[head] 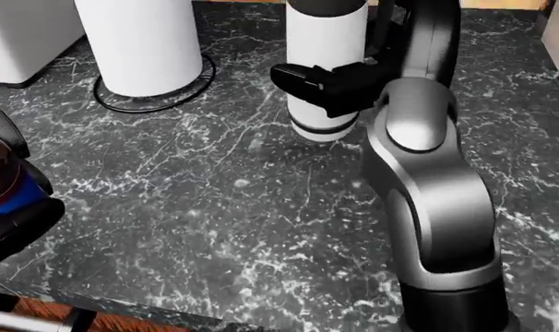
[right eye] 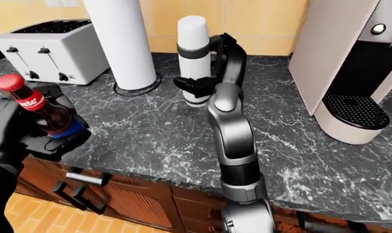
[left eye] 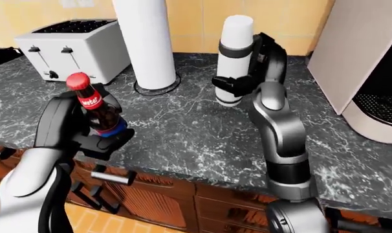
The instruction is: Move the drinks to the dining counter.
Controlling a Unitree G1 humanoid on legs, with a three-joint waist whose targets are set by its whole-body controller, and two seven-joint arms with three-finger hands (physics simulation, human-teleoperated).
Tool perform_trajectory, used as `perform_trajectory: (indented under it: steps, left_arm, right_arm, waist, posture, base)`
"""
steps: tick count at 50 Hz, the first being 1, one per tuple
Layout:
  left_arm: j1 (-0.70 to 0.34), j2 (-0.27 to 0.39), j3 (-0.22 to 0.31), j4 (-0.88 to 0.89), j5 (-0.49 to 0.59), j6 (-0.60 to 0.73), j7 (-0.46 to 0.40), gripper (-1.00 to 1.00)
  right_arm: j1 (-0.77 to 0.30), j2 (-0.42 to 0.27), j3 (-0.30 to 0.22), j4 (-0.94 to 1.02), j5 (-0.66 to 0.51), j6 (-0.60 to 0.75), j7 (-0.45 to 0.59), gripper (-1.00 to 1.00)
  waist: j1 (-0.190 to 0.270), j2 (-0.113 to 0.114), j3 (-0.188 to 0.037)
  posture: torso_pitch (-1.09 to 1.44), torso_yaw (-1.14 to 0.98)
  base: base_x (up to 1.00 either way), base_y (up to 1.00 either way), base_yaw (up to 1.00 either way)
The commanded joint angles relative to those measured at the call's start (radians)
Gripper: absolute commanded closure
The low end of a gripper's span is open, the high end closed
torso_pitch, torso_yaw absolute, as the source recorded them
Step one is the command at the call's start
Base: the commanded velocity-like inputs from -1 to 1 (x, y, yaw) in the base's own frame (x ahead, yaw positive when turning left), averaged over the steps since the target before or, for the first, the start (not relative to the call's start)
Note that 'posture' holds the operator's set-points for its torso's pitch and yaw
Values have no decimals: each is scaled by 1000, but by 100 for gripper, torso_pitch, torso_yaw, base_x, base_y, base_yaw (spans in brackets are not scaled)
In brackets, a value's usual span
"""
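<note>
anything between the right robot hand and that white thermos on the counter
Nothing visible: the right robot hand is already at the white thermos, its fingers against the side. The paper towel roll stands apart to the left in the left-eye view.

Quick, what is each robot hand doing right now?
Left hand: closed around the cola bottle, holding it.
Right hand: fingers around the white thermos on the counter, gripping it.

One red-capped dark cola bottle (left eye: 96, 108) and one white cylindrical tumbler with black bands (left eye: 234, 59) are showing. One white two-slot toaster (left eye: 73, 48), one white paper-towel roll (left eye: 144, 41) and one beige coffee machine (right eye: 351, 68) are standing on the counter.
</note>
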Motion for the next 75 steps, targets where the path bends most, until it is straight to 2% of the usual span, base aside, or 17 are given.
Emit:
perform_trajectory:
  steps: [1,5,6,12,15,24,25,29,35,40,45,47,59,62,70,74,75]
  left_arm:
    - [-20,7,4,-38,-4,-34,-1,100]
    - [-23,9,13,-53,-7,-17,-6,100]
    - [-24,10,14,-55,-7,-15,-6,100]
    - [-22,14,33,-63,-16,-13,-12,100]
    - [-19,17,41,-69,-23,-9,-14,100]
    - [-9,19,49,-68,-31,-16,-12,100]
    - [-7,19,49,-66,-32,-20,-12,100]
    - [-3,20,50,-62,-33,-26,-12,100]
    - [-2,20,48,-41,-31,-46,-11,100]
    - [-59,21,13,24,-28,-58,23,100]
    - [-72,29,10,51,-32,-73,38,100]
    - [-88,43,13,44,-38,-52,38,100]
    - [-208,91,-26,147,-40,-54,74,100]
    - [-237,98,-52,177,-33,-54,73,100]
    - [-320,120,-107,271,-2,-35,23,100]
    - [-379,123,-111,339,18,-45,10,100]
    - [-392,123,-115,353,22,-50,9,100]
  right_arm:
    - [-31,-5,-5,-42,-10,-39,-6,100]
    - [-34,-4,-1,-46,-14,-30,-3,100]
    - [-34,-3,0,-49,-15,-27,-3,100]
    - [-24,9,13,-80,-28,-3,5,100]
    - [-24,18,20,-95,-37,11,15,100]
    - [-19,33,22,-79,-47,-8,28,100]
    - [-17,35,24,-78,-48,-11,29,100]
    - [-8,47,33,-90,-42,-19,45,100]
    - [-1,54,36,-74,-38,-45,62,100]
    - [3,53,38,-96,-33,-44,87,100]
    - [9,53,41,-115,-27,-42,110,100]
    - [8,52,43,-114,-27,-43,123,100]
    - [-14,26,18,-82,45,-35,178,100]
    - [-25,18,15,-79,62,-12,190,100]
    - [-79,15,9,-27,110,12,231,100]
    - [-111,13,5,9,124,12,242,100]
    - [-113,8,8,19,122,5,245,100]
  waist:
    - [-6,-5,-22]
    - [-26,-104,-30]
    - [-39,-87,-7]
    - [-50,-97,-34]
    - [-76,-62,29]
    - [-90,81,19]
    - [-65,16,79]
    - [-27,33,6]
    - [36,-11,31]
    - [22,-98,28]
    - [21,-26,16]
    - [33,62,19]
    - [50,-56,36]
    - [43,-133,14]
    - [35,-49,20]
    - [26,47,8]
    - [28,83,-28]
  posture:
    - [0,0]
    - [0,0]
    - [0,0]
    - [0,0]
    - [0,0]
    - [0,0]
    - [0,0]
    - [0,0]
    - [0,0]
    - [0,0]
    - [0,0]
    - [0,0]
    - [0,0]
    - [0,0]
    - [0,0]
    - [0,0]
    - [0,0]
  base:
    - [-100,5,0]
    - [-100,5,0]
    - [-100,5,0]
    - [-95,23,0]
    - [-12,95,0]
    - [0,100,0]
    - [0,100,0]
    - [0,25,75]
    - [0,0,100]
    - [0,0,100]
    - [0,0,100]
    - [0,0,100]
    - [0,0,100]
    - [0,0,100]
    - [0,0,100]
    - [0,0,100]
    - [0,0,100]
